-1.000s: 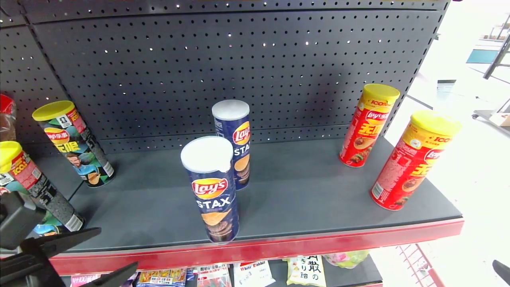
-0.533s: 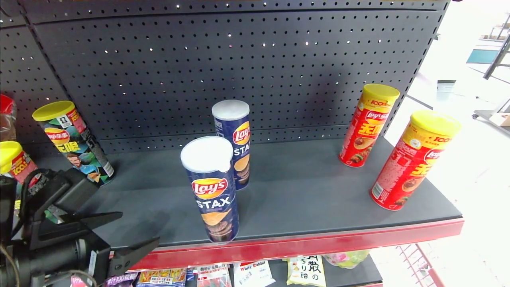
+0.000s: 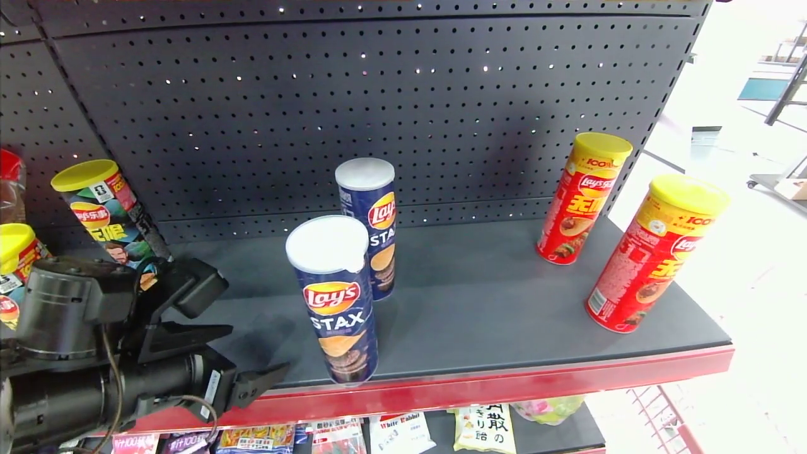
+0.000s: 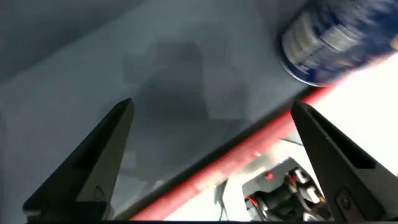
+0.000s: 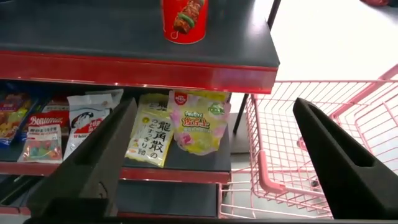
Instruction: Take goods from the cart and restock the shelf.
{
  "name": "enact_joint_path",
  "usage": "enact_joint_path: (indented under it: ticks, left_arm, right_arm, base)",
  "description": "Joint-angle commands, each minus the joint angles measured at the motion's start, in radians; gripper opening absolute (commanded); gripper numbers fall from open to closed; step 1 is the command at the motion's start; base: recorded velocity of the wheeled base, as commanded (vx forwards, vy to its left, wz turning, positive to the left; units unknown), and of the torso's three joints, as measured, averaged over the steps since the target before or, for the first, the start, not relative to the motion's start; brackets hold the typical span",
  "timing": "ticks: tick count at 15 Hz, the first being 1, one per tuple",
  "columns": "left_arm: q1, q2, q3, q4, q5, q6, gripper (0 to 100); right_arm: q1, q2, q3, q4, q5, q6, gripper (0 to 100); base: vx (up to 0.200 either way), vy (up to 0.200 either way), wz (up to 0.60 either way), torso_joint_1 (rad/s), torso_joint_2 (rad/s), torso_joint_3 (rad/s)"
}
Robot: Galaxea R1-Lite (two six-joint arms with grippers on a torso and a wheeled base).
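- Shelf, dark deck with a red lip, carries two blue chip cans with white lids at centre, and two red cans with yellow lids to the right.
- Left gripper hovers at the shelf's front edge, near the front blue can, fingers spread wide.
- Right gripper hangs low beside the pink cart, fingers spread too.

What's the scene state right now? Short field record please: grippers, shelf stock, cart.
left gripper: open, empty, over the shelf front edge, left of front blue can
right gripper: open, empty, low, facing snack bags and pink cart
centre: front blue can, rear blue can, standing
right: near red can, far red can, standing
left: rear yellow-lidded can, front yellow-lidded can, standing
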Motion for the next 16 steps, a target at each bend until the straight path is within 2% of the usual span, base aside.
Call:
enact_joint_path:
  ticks: [1, 4, 7, 16]
  left_arm:
    - [-0.003, 0.079, -0.034, -0.032, 0.010, 0.001, 100]
    - [-0.041, 0.115, -0.063, -0.056, 0.010, -0.002, 100]
    - [-0.056, 0.144, -0.079, -0.058, 0.012, -0.001, 100]
    - [-0.059, 0.178, -0.114, -0.059, 0.010, -0.001, 100]
  right_arm:
    - [0.000, -0.003, 0.004, 0.000, 0.002, -0.001, 100]
    - [0.000, -0.025, 0.022, 0.001, 0.002, -0.001, 100]
    - [0.000, -0.035, 0.032, 0.001, 0.002, -0.001, 100]
    - [0.000, -0.035, 0.033, 0.001, 0.002, -0.001, 100]
  base:
    - [0.000, 0.000, 0.00, 0.000, 0.00, 0.000]
    - [0.000, 0.000, 0.00, 0.000, 0.00, 0.000]
    - [0.000, 0.000, 0.00, 0.000, 0.00, 0.000]
    - [0.000, 0.000, 0.00, 0.000, 0.00, 0.000]
